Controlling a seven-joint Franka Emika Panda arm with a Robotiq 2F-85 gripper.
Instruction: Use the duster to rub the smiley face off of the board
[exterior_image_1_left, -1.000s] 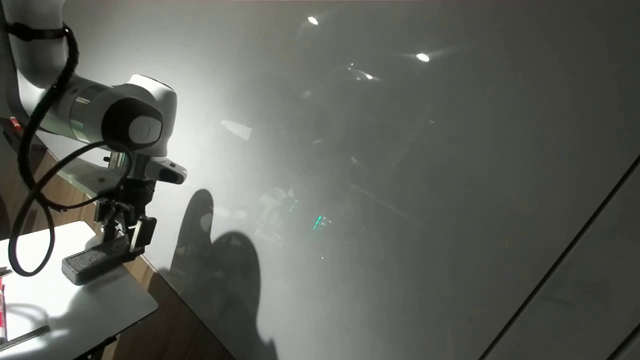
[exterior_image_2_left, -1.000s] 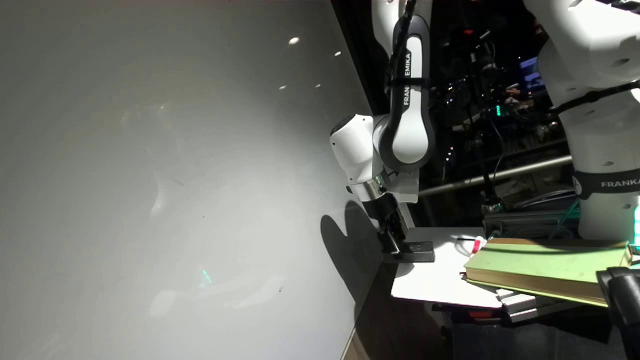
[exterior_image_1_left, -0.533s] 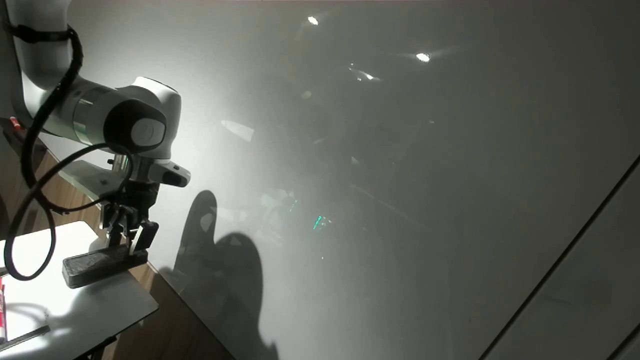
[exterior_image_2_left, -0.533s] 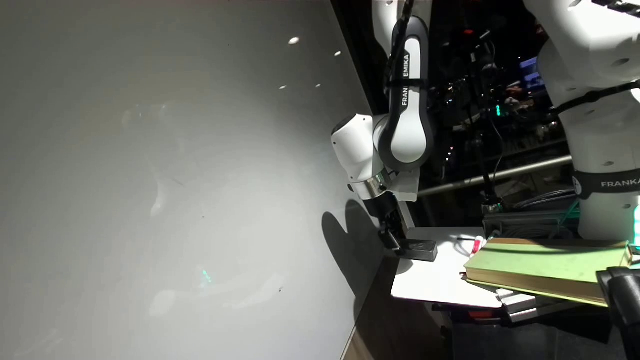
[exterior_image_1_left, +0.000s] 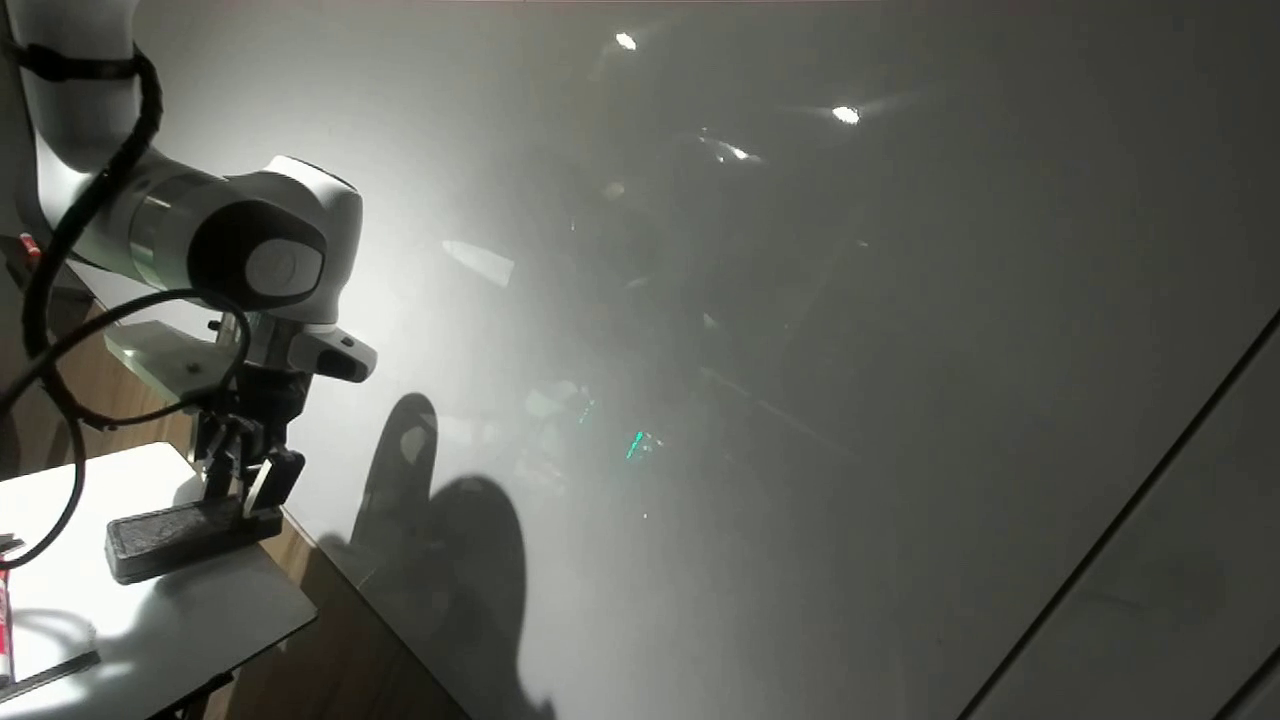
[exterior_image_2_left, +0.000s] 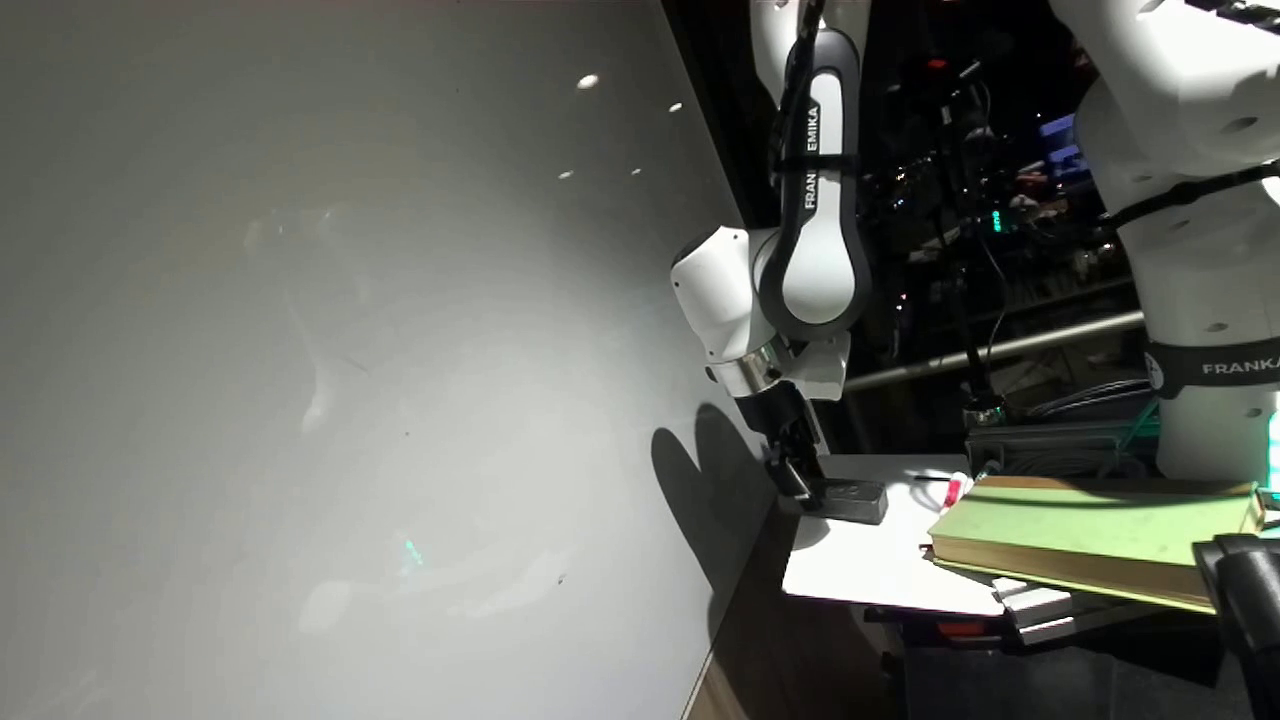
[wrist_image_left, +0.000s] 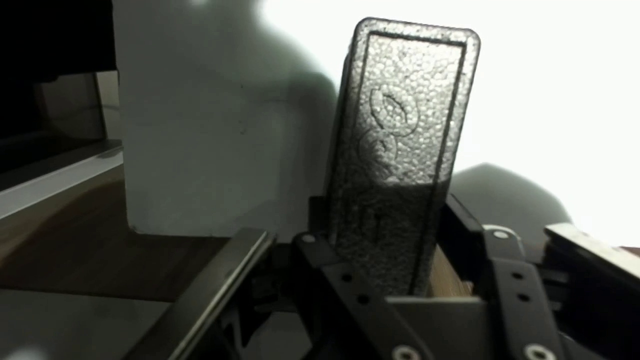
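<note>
The duster (exterior_image_1_left: 165, 540), a dark grey textured block, lies between the two fingers of my gripper (exterior_image_1_left: 240, 500) over the white tabletop. In the wrist view the fingers sit on both long sides of the duster (wrist_image_left: 410, 110), and its free end sticks out ahead. My gripper (exterior_image_2_left: 805, 488) is shut on it near one end. Whether the underside touches the tabletop I cannot tell. The large glossy board (exterior_image_1_left: 800, 500) stands beside the arm, also seen as the board (exterior_image_2_left: 400, 350), apart from the duster. No smiley face can be made out on it in these views.
The white tabletop (exterior_image_2_left: 880, 570) stands close to the board's lower edge. A green book (exterior_image_2_left: 1090, 520) lies at its far side near a second arm (exterior_image_2_left: 1200, 330). A red-and-white marker (exterior_image_1_left: 5, 620) is at the frame's left. The arm's black cable (exterior_image_1_left: 76, 470) loops beside the gripper.
My gripper's jaws have drawn together on the duster. Gripper and duster have shifted slightly away from the board, and the duster lies at a slightly different angle.
</note>
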